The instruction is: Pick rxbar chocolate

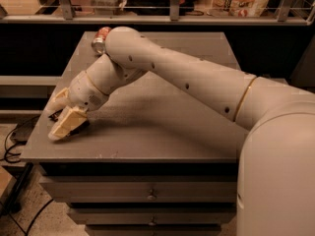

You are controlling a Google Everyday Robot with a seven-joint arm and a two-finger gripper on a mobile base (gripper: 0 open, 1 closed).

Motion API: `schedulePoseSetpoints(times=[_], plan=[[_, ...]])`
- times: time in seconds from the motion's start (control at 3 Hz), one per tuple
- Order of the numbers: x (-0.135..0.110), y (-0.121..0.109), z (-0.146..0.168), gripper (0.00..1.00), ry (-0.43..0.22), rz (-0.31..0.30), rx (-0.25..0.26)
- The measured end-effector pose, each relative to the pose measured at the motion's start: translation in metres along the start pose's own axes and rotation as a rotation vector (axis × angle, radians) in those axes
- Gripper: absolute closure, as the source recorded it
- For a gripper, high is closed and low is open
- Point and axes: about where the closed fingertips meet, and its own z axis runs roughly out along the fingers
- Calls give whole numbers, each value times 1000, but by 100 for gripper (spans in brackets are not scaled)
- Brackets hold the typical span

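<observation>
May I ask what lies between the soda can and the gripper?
Only the robot's own arm, seen in the camera view; the gripper is over the chocolate bar.

You see a red soda can [100, 39] at the upper left on the grey table [162, 136], well apart from the gripper [54, 122] at the table's left edge. Drawers [147, 191] are below, and cables [11, 146] are at the lower left.

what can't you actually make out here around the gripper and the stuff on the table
- rxbar chocolate: camera view, mostly covered by the gripper at the front left corner of the table; only dark slivers show, and the lettering is unreadable.
- Whether the gripper has hold of the bar: cannot tell.
- red soda can: camera view, far left of the table, partly hidden behind the arm.
</observation>
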Motion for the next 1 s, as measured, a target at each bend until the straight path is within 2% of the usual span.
schedulePoseSetpoints(times=[0.67, 1.0], plan=[[-1, -5, -9, 96, -14, -7, 14], [-17, -13, -27, 100, -25, -41, 36]])
